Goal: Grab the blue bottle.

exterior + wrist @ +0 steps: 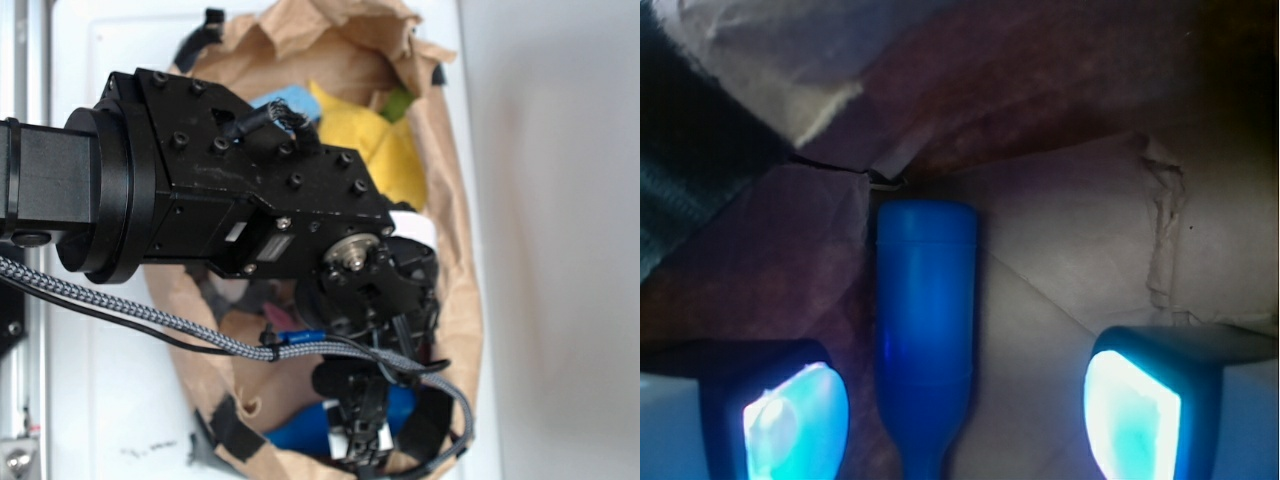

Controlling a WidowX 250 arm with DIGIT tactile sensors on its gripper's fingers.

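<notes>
We see the blue bottle (926,340) lying on the brown paper floor of the paper bag (1060,250). In the wrist view its long axis runs straight up and down the frame: the fat body ends at the top near the bag's wall, and the narrow neck points down toward the camera. Our gripper (960,415) stands wide, its two fingers (795,420) either side of the bottle without touching it; the bottle sits closer to the left one.
</notes>
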